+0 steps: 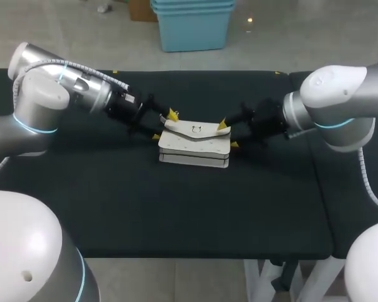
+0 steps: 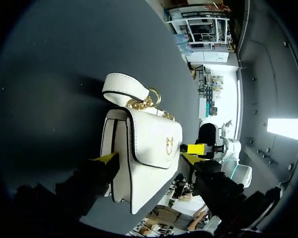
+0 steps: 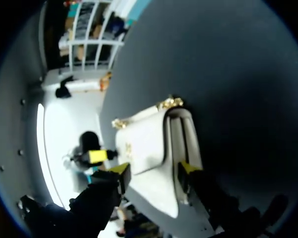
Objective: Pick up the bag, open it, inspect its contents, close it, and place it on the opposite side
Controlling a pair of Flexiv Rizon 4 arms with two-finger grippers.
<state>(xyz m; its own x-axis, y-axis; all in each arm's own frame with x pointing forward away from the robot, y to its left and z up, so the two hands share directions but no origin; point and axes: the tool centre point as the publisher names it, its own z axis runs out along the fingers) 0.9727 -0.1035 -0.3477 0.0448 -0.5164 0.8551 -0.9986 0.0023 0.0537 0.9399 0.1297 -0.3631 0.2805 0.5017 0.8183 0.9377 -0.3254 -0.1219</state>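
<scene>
A white bag (image 1: pixel 195 146) with a gold clasp lies in the middle of the black table. My left gripper (image 1: pixel 164 126) is at its left end and my right gripper (image 1: pixel 227 134) at its right end, each with one yellow tip on either side of that end. In the left wrist view the bag (image 2: pixel 149 144) sits between the open fingers (image 2: pixel 108 158) of my left gripper (image 2: pixel 149 158), its strap (image 2: pixel 124 88) and gold chain lying ahead. In the right wrist view the bag (image 3: pixel 149 144) likewise lies between the spread tips of my right gripper (image 3: pixel 153 168). I cannot make out a firm pinch.
The black table (image 1: pixel 113 207) stretches wide in front of the bag and to both sides. A second black tabletop (image 1: pixel 340 189) joins on at the right, under my right arm.
</scene>
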